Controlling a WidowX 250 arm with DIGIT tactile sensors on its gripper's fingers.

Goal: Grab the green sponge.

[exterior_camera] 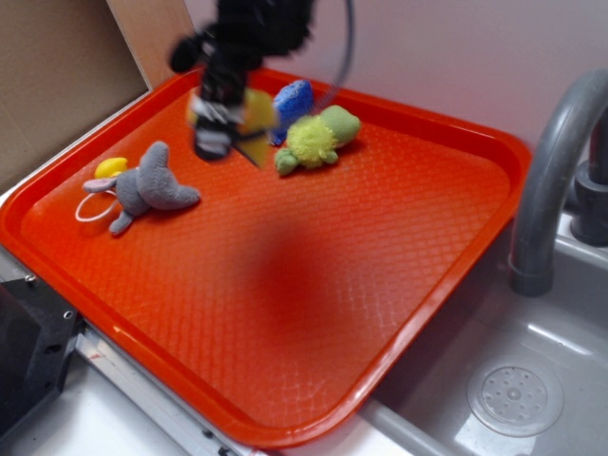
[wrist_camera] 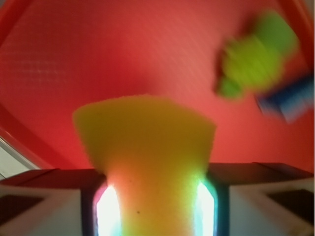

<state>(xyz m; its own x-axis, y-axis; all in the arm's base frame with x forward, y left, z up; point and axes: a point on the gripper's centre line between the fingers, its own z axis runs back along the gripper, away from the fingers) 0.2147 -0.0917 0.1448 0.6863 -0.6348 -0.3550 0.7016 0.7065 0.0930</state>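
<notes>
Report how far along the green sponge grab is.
Done: the gripper is closed on the green sponge; the wrist view shows its yellow foam pinched between both fingers. In hand: the exterior view is motion-blurred at the arm, and the sponge appears held above the red tray, beside the blue sponge and green plush toy. Left: apparently nothing but keeping hold.

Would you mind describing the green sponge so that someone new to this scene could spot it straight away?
Start at the orange tray beside the sink and look to its far edge, where the gripper hangs. The green sponge is the bright yellow foam wedge clamped between its fingers. Unlike the blue sponge and the fuzzy green plush toy close by, it is smooth, yellow and lifted off the tray.
</notes>
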